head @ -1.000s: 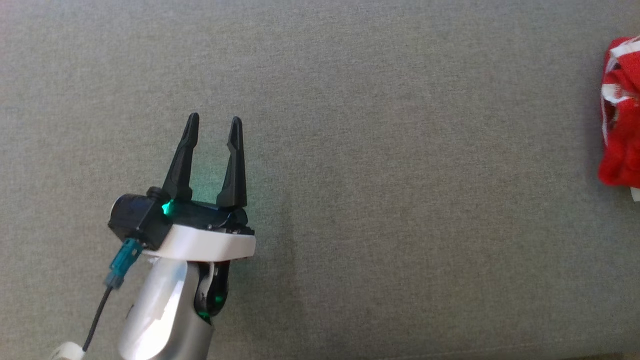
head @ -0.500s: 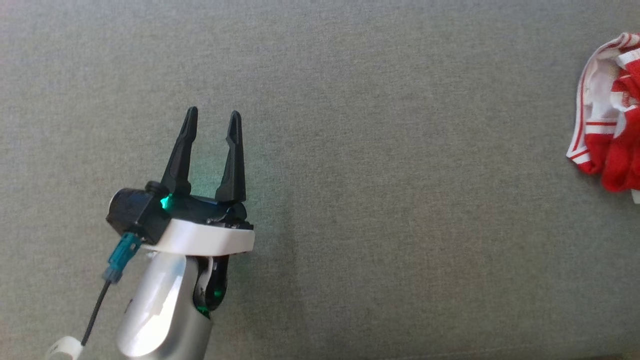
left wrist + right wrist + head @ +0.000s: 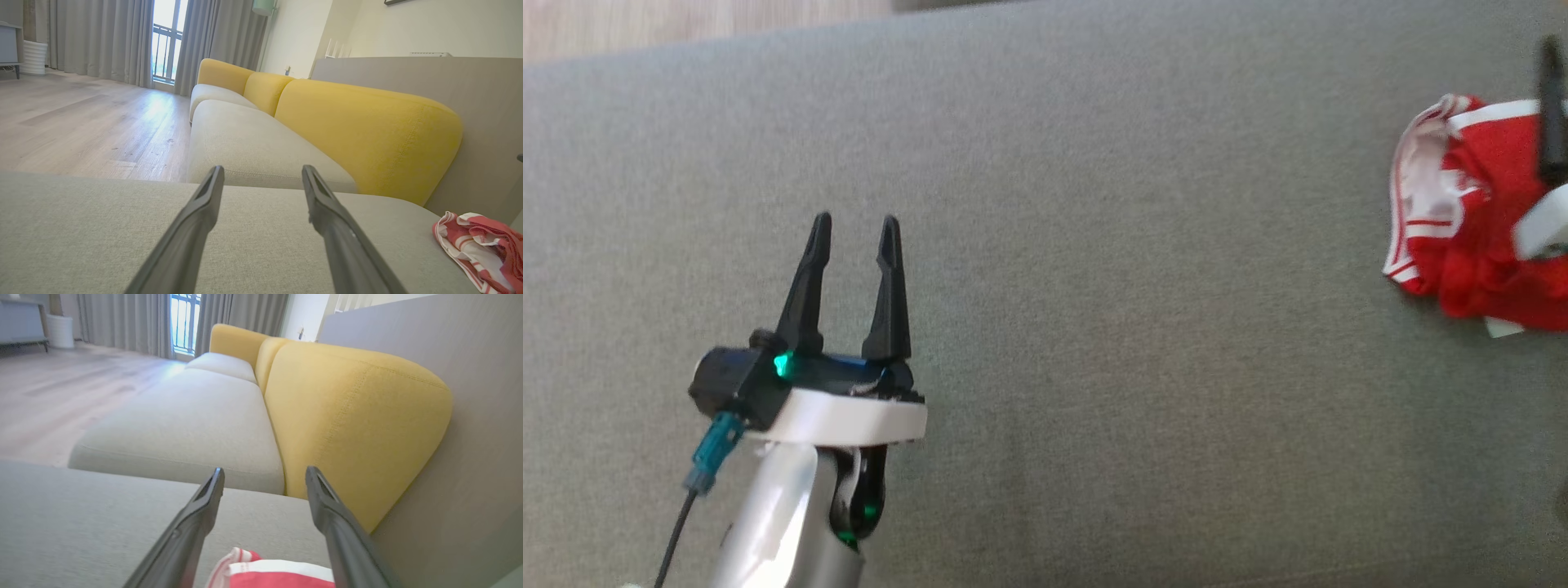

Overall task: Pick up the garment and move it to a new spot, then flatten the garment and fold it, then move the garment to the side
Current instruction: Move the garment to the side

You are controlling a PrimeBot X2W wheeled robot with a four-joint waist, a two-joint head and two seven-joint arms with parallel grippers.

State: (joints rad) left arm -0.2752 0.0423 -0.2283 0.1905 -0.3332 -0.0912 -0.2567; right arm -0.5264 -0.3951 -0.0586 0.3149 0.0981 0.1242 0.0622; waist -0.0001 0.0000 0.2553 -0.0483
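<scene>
Jaws gape empty, right gripper (image 3: 265, 469) over the garment (image 3: 1470, 261), left gripper (image 3: 856, 218) well aside; pinching opposite hems should flatten it.

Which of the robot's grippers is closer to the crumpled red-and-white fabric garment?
Right. The right gripper hangs open just above the garment; the left gripper, also open, hovers far to the garment's left over the grey sofa cushion.

The garment (image 3: 1470, 253) is showing red with white stripes and white trim. The seat (image 3: 1135, 327) is looking plain grey. The left gripper (image 3: 855, 222) is showing black, with a white collar, a green light glowing and a teal plug (image 3: 712, 457). The cushions (image 3: 367, 130) are showing yellow, the curtains (image 3: 102, 36) grey, the floor (image 3: 81, 122) pale wood
</scene>
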